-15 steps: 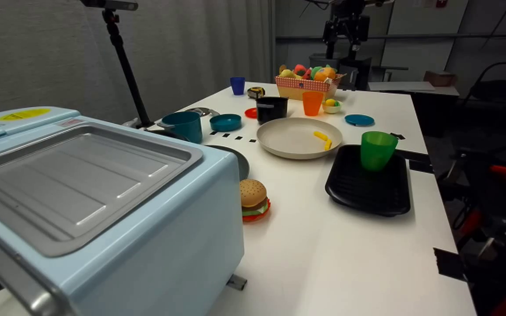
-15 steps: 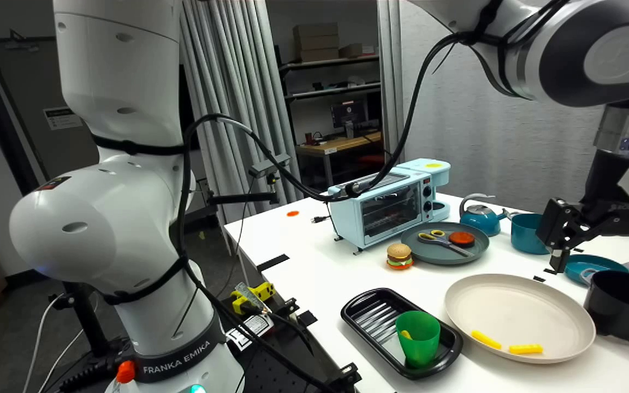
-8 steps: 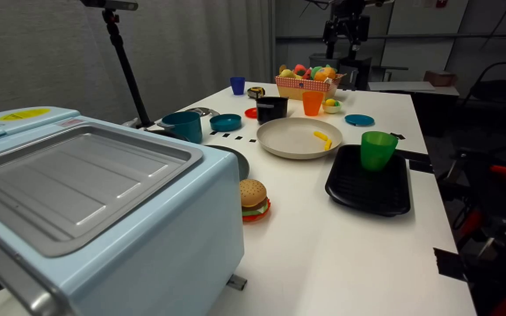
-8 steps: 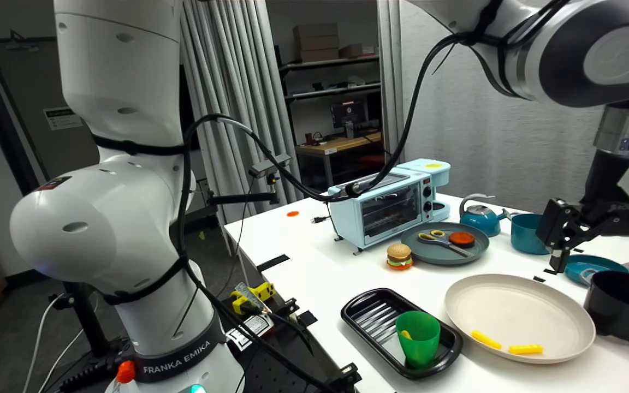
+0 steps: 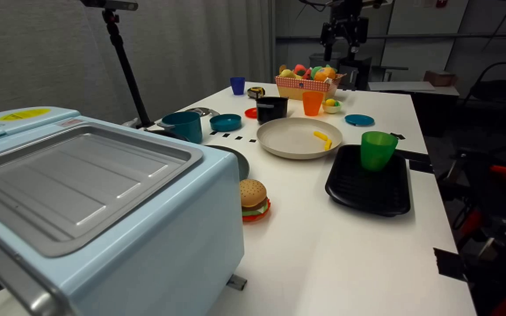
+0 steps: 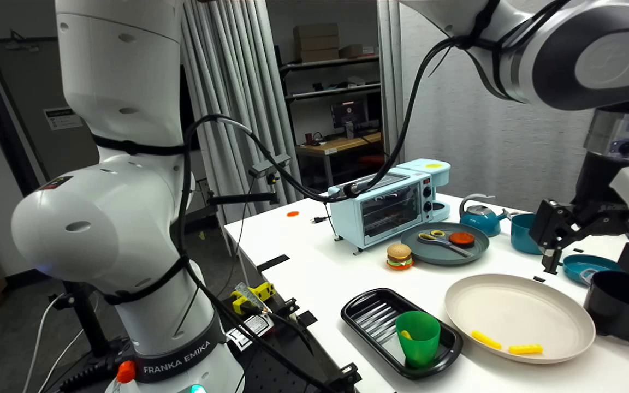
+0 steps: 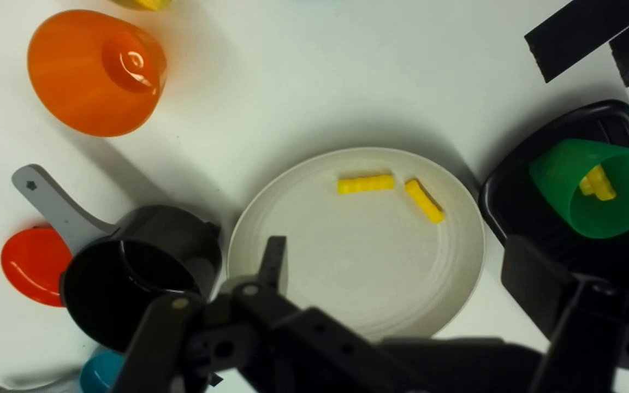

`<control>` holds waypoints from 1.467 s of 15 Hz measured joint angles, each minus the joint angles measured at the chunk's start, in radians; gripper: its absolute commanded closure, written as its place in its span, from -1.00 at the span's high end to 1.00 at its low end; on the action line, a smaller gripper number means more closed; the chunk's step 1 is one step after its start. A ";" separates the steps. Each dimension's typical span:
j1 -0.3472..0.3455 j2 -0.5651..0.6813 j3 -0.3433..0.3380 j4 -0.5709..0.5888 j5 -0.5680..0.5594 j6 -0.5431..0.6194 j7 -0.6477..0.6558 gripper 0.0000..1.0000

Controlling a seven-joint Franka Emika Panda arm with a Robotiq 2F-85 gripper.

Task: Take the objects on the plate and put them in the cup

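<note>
Found the hand [image 6: 590, 261] spread wide with nothing between its fingertips [image 7: 275, 259], raised well clear of the plate [image 7: 361, 251]. In the wrist view, saw one yellow piece [image 7: 366, 184] on the plate near its rim, past the fingertips and aligned lengthwise almost with the line joining them; judged likely to need a marked turn of the hand before pinching across. Saw another yellow piece [image 7: 425, 202] by the same rim, slanted, probably asking less turning. Just beside the plate, noted the green cup [image 6: 422, 346] upright on the black tray [image 6: 372, 315], with yellow bits [image 7: 599, 183] inside.
</note>
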 measured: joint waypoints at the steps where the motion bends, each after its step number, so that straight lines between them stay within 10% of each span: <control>1: 0.005 0.000 0.003 -0.004 0.000 0.002 -0.014 1.00; 22: 0.045 0.026 0.037 -0.094 -0.044 0.182 -0.241 1.00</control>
